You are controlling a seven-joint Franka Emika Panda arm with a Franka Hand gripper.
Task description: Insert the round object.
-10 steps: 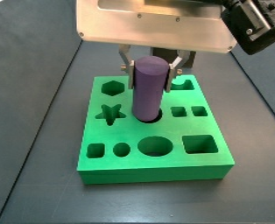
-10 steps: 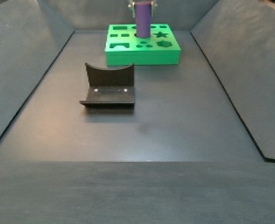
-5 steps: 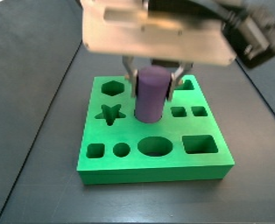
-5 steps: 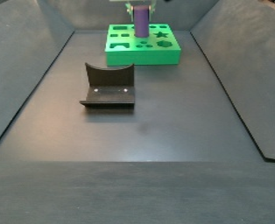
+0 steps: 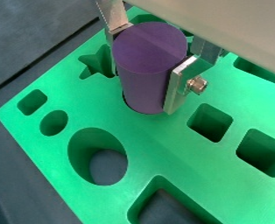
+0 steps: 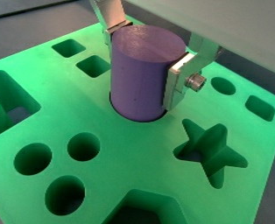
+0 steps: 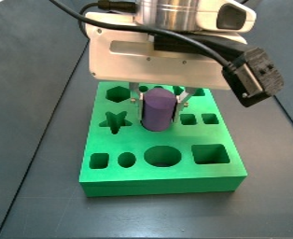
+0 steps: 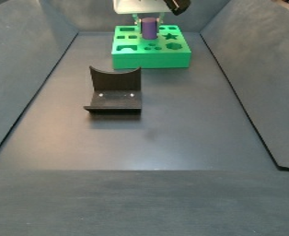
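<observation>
A green block [image 7: 161,173] with shaped holes lies on a dark floor [image 8: 159,157]. In a side view it sits at the far end of the floor, and the fixture [image 8: 112,90], a dark L-shaped bracket on a base plate, stands well apart from it, nearer the camera and to the left.

The gripper [image 7: 160,97] hangs directly over the middle of the block. Its flat silver fingers [image 5: 182,80] press against opposite sides of the purple cylinder [image 5: 146,66], clamped on it. In both wrist views the cylinder [image 6: 144,72] stands upright with its lower end inside a round hole in the block, its flat top still well above the green surface.

Around it the block shows a star-shaped hole [image 6: 210,150], a hexagonal hole [image 7: 119,93], a large round hole [image 7: 165,155], square holes [image 5: 211,122] and smaller round holes [image 6: 84,147], all open. In a side view the star hole lies left of the cylinder and the large round hole just nearer than it
</observation>
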